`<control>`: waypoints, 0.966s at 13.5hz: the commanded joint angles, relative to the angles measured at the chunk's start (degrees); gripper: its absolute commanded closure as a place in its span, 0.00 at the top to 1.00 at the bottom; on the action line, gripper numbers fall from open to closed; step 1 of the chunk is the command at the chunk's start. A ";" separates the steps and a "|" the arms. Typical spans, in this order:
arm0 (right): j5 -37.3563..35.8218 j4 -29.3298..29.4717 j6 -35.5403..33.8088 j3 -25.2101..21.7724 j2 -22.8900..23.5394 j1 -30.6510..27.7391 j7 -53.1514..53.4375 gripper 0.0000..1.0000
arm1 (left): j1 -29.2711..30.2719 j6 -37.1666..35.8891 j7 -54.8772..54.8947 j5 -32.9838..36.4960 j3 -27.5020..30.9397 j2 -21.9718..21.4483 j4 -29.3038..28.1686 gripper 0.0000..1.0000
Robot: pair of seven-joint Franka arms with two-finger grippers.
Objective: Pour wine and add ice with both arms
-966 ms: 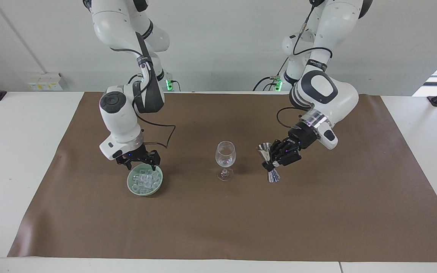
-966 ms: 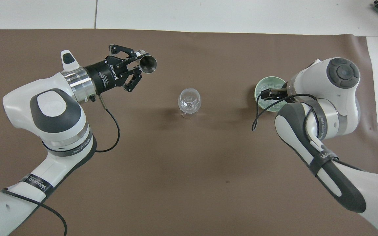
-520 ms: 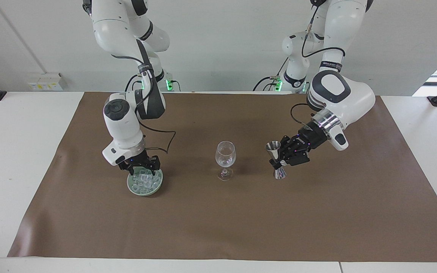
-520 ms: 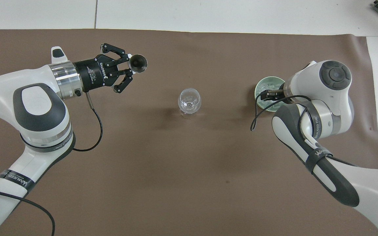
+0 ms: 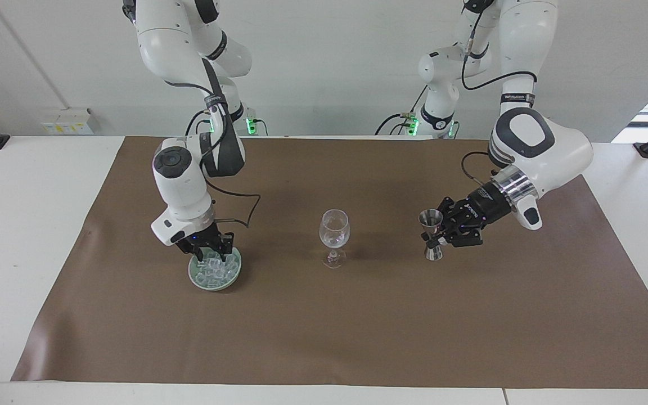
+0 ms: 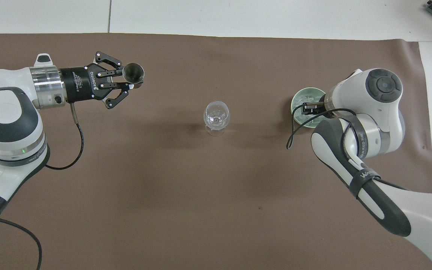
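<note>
Two shifts within the last second, which reads as pouring done, ice next. Swings the left end effector [image 5: 435, 237], clamped on the waist of the steel jigger [image 5: 430, 218], away from the wine glass [image 5: 334, 228] toward the left arm's end of the desk, jigger upright now. Lowers the right end effector [image 5: 210, 250] into the pale green dish [image 5: 200, 281], down among the ice [image 5: 215, 269] cubes heaped there; cannot tell whether closed on one yet. Shows no cube in the glass — any liquid inside hard to make out.
</note>
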 commanded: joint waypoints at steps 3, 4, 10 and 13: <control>-1.76 1.76 0.82 0.50 0.70 -0.46 1.48 0.55 | 0.16 -8.20 -5.33 1.99 5.41 -1.04 -0.33 0.00; -1.76 1.85 0.90 0.50 1.05 -0.38 1.48 0.54 | 0.33 -9.34 -5.42 1.90 6.29 -0.95 -0.68 0.00; -1.85 3.08 1.08 0.50 2.28 -0.20 1.74 0.50 | 0.51 -13.31 -5.15 0.85 11.13 0.37 -2.17 0.00; -1.76 3.43 0.99 0.50 2.46 -0.20 1.83 0.44 | 0.42 -13.92 -5.68 -0.12 13.68 0.19 -4.46 0.00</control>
